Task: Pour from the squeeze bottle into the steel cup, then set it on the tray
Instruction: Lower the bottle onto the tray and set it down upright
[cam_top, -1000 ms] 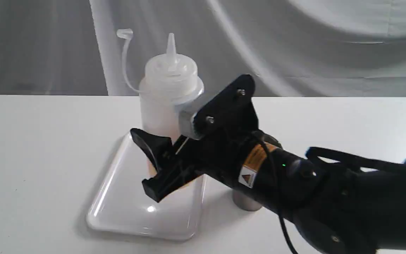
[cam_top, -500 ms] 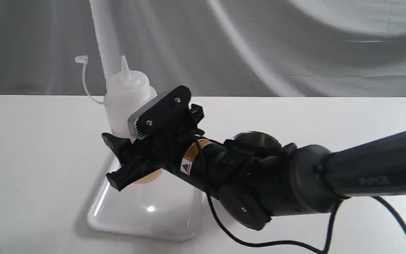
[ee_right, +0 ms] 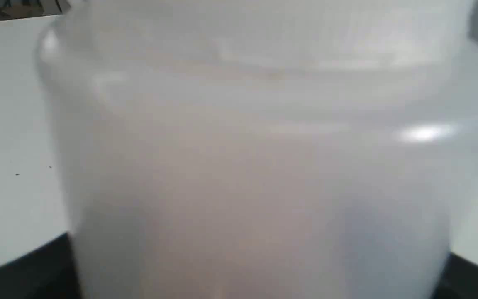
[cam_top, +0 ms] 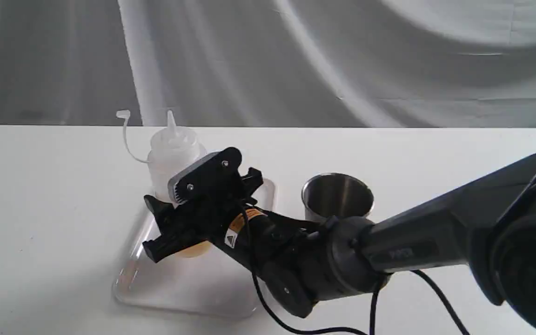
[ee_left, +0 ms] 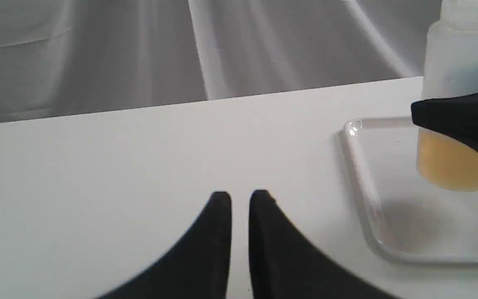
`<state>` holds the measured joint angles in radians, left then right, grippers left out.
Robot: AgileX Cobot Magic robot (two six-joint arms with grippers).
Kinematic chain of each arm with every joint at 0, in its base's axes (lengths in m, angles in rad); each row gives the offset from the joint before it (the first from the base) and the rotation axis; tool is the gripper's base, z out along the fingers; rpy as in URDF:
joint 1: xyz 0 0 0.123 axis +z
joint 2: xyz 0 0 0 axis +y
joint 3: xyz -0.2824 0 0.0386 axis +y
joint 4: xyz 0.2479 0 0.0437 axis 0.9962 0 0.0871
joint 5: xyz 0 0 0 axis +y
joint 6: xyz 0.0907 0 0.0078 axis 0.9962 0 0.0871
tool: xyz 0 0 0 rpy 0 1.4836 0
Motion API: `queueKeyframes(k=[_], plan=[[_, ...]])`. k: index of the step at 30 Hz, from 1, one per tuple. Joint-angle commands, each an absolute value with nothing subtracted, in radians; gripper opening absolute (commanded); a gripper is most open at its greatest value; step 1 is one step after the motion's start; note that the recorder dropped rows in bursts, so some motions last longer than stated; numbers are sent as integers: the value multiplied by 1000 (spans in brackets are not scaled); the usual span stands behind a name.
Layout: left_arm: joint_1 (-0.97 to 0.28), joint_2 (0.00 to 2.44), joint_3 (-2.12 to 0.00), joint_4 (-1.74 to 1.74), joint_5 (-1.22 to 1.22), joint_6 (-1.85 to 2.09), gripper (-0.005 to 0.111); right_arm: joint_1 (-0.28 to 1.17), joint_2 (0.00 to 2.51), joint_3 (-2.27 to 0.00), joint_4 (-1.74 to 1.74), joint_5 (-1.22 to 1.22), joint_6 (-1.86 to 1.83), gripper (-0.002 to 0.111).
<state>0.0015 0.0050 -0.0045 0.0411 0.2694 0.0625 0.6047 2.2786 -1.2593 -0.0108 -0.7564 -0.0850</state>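
Right fingers [cam_top: 163, 244] clamp the translucent whitish plastic squeeze bottle [cam_top: 175, 149] mid-body, upright, presumably so its amber liquid [ee_left: 454, 166] stays in. The base hangs just below them over the glossy white tray [cam_top: 179, 288]. Left fingers [ee_left: 218, 241] are closed and empty.

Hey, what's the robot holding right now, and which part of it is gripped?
The right pincer clamps the translucent whitish plastic squeeze bottle around its mid-body, just above the amber liquid. The left pincer holds nothing.
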Motion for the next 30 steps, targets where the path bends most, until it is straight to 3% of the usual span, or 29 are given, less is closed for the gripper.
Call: queueKeyframes(k=[1, 30], plan=[[1, 0, 0, 44, 262, 61, 8, 607, 2287, -1270, 0, -843, -104, 0], [1, 0, 0, 44, 262, 61, 8, 607, 2345, -1270, 71, -911, -131, 0]])
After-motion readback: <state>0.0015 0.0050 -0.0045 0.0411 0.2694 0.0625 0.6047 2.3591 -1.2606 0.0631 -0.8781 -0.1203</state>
